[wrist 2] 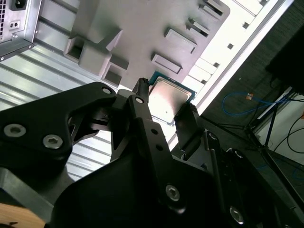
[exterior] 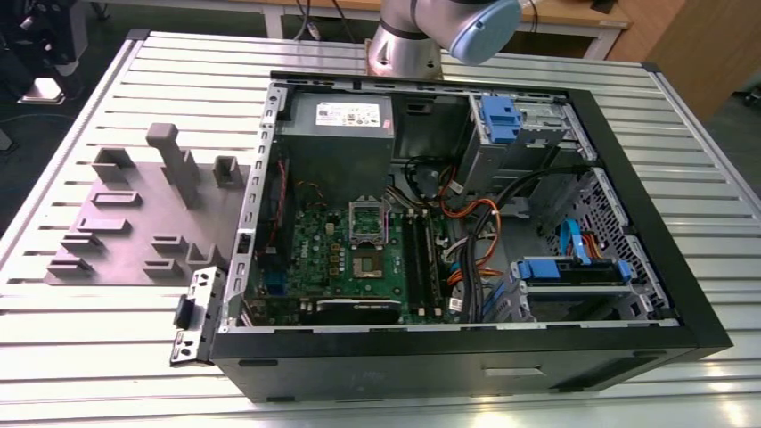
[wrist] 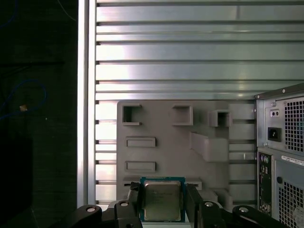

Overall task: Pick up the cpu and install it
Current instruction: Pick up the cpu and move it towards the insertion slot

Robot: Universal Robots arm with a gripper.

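Over the grey fixture plate (wrist: 156, 118) by the desk (wrist: 190, 71) edge, the end effector (wrist: 163, 205) pinches the cpu (wrist: 162, 199) between two black fingers (wrist: 191, 204), seen in both wrist views; the open computer case (wrist: 285, 166) stands just beside the plate.

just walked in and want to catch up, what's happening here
A robot arm's hand is clamped on the cpu, one finger on each side, in both wrist views. It hangs above the grey parts tray on the slatted table. The open computer case with the green motherboard sits beside the tray; the cpu isn't installed yet.
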